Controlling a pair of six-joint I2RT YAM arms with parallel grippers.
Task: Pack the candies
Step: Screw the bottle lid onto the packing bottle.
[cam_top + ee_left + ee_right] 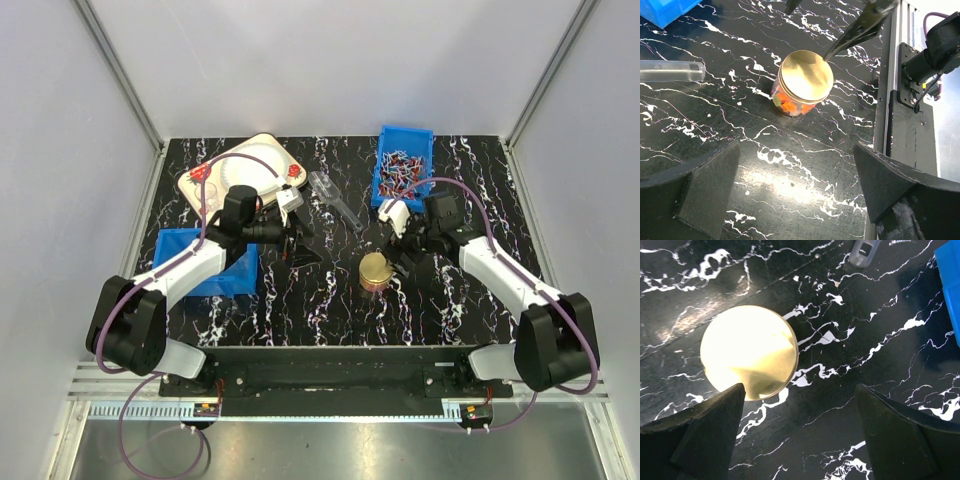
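Note:
A small glass jar with a shut gold lid (377,268) stands on the black marble table, between the two arms. In the left wrist view the candies (786,106) show through its glass wall under the lid (805,75), mostly orange with some green and pink. My left gripper (294,246) is open and empty, left of the jar and apart from it (797,185). My right gripper (400,258) hovers open just right of the jar. Its left finger (710,430) overlaps the rim of the lid (747,352) from above, and nothing lies between its jaws (800,435).
A blue bin (403,165) of wrapped red-white sweets stands at the back right. Another blue bin (205,262) sits under the left arm. A cream tray (245,172) lies at the back left. A clear plastic scoop (335,200) lies behind the jar.

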